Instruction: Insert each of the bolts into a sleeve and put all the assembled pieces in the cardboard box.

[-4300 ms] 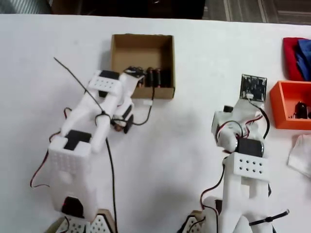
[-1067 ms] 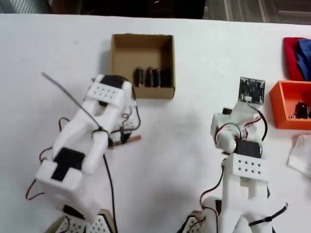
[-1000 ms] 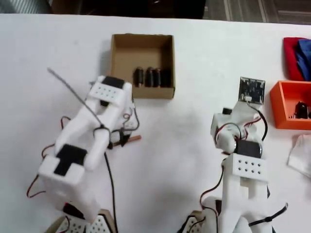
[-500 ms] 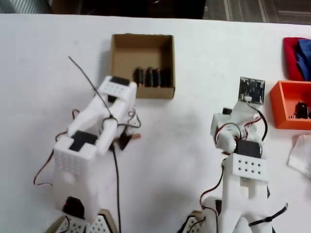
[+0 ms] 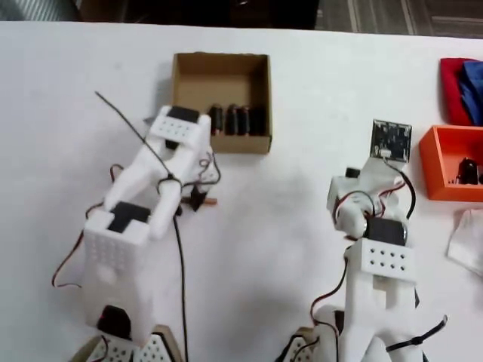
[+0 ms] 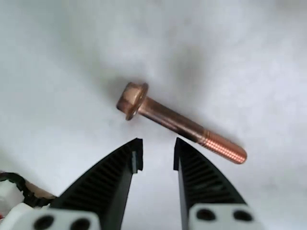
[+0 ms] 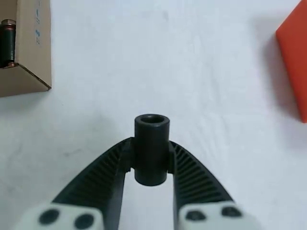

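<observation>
On the table [image 5: 287, 188], just near of the cardboard box [image 5: 219, 79], seen from above: bolt [image 5: 207, 201] flat at the left gripper [image 5: 198, 199]. From the left wrist: left gripper narrowly parted, empty, just short of the bolt, long axis running nearly fingertip to fingertip. From the right wrist: right gripper [image 7: 150, 160] clamped on a sleeve [image 7: 151, 139].

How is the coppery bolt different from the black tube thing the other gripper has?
The bolt is copper-coloured; the sleeve is black. The bolt is long, thin and solid, with a wide head and a threaded tip; the sleeve is a short, hollow tube. The bolt lies flat and loose on the table, just beyond the open left gripper; the sleeve stands upright, clamped in the right gripper. Both have round bodies.
</observation>
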